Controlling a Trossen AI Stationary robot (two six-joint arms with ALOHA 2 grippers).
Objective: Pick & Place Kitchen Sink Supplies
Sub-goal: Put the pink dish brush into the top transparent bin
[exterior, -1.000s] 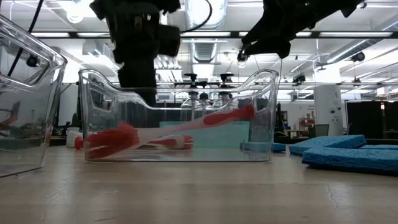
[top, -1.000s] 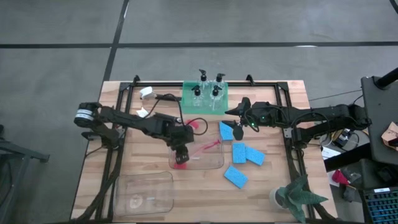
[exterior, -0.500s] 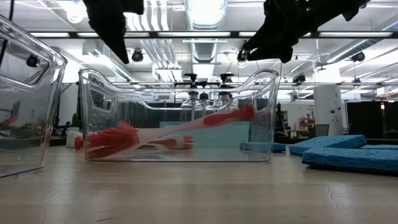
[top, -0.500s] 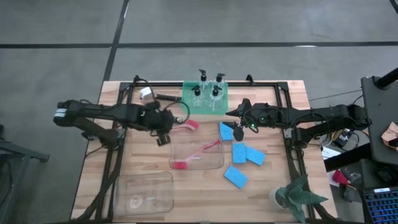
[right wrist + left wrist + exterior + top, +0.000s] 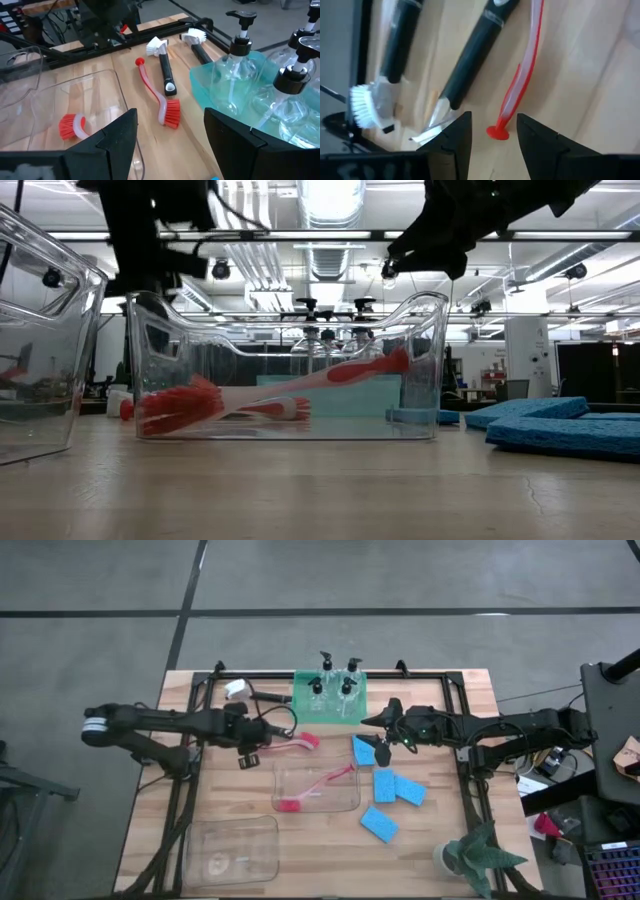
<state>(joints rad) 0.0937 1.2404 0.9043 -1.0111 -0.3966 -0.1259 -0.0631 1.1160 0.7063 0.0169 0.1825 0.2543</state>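
Note:
A red brush [image 5: 292, 744] lies flat on the table, and it also shows in the left wrist view [image 5: 522, 80]. My left gripper [image 5: 247, 750] is open, its fingers well above the handle's round red end [image 5: 497, 132] without touching it. Two black-handled, white-headed brushes [image 5: 472, 57] [image 5: 400, 40] lie beside it. Another red brush [image 5: 318, 786] lies in a clear bin [image 5: 345, 802]. My right gripper [image 5: 383, 748] is open and empty above a blue sponge [image 5: 362, 750]. Three more sponges [image 5: 385, 783] [image 5: 408, 790] [image 5: 380, 823] lie flat nearby. Several pump bottles [image 5: 335, 685] stand in the green tray [image 5: 302, 710].
A second clear bin [image 5: 232, 850] stands near the front left. A potted plant [image 5: 475, 855] stands at the front right corner. Black frame rails [image 5: 190, 780] run along the table's left and right sides.
My left gripper has risen from over the clear bin and gone toward the table's left and far edges, to the handle end of the red brush on the table. The red brush in the bin has stayed where it lay.

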